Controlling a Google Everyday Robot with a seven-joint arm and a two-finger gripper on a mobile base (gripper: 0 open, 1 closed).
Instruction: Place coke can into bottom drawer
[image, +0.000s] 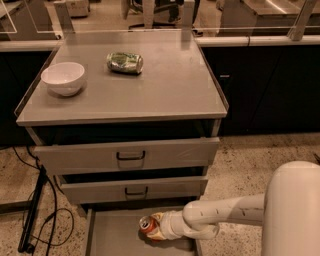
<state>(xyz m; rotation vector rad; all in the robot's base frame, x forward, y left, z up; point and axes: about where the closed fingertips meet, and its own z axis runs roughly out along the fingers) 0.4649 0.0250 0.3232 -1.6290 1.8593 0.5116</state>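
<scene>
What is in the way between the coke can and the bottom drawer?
Nothing visible. The claw holds the coke can tilted, right over the tray of the pulled-out bottom drawer.

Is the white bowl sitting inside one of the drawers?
No: the round white bowl stands on the grey cabinet top, while the gripper is low over the open grey bottom drawer, at the red coke can.

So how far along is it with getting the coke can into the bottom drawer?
Done: the bottom drawer stands pulled out. In hand: the gripper grips the coke can, tilted, low over the drawer's tray; whether the can touches the tray I cannot tell. Left: set the can down, release it and withdraw.
</scene>
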